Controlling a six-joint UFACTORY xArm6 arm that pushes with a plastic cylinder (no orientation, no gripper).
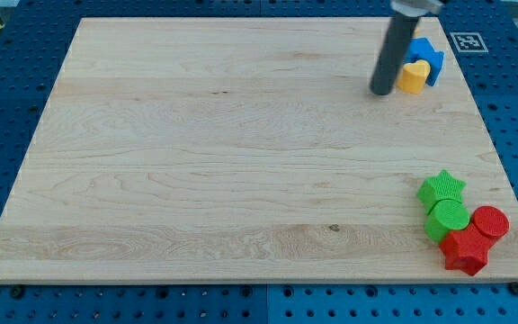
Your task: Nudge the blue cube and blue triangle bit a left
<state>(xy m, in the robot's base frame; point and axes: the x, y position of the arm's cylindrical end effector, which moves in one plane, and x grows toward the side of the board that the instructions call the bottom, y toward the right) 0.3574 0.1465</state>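
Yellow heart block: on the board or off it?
On the board. The yellow heart block lies on the wooden board near its top right corner, against the blue blocks, my tip just left.

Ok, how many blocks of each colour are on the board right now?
Blue: 2 visible, the blue triangle and the blue cube, partly hidden behind the rod.
Yellow: 2, the yellow heart and another yellow block, mostly hidden behind the rod.
Green: 2, the green star and green cylinder.
Red: 2, the red cylinder and red block.
Total: 8 visible.
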